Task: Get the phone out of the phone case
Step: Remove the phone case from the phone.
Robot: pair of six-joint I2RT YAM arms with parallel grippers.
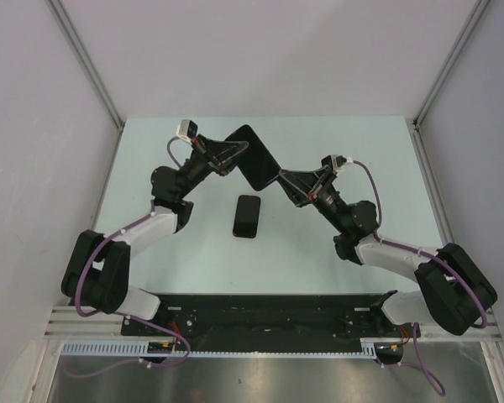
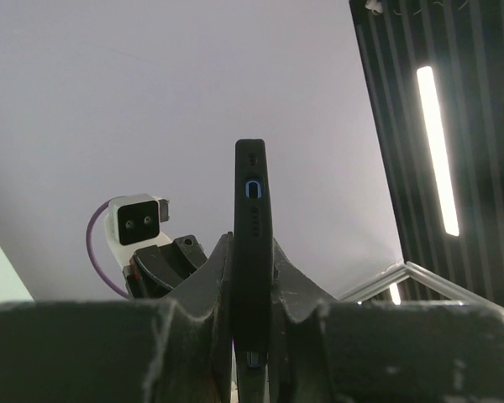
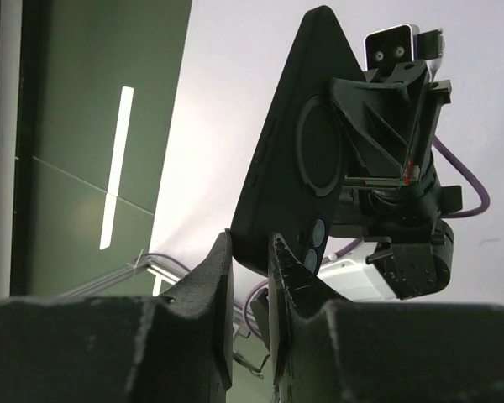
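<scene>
The black phone case is held in the air above the table's middle, between both grippers. My left gripper is shut on one end of it; in the left wrist view the case stands edge-on between the fingers, a blue-rimmed port opening showing. My right gripper is shut on the opposite corner. The right wrist view shows the case's back with a round ring. Of the phone only two lenses show in the cutout; its back is hidden.
A second dark phone lies flat on the pale green table, just below the held case. White walls and metal frame posts close in the sides and back. The arm bases sit on a black rail at the near edge.
</scene>
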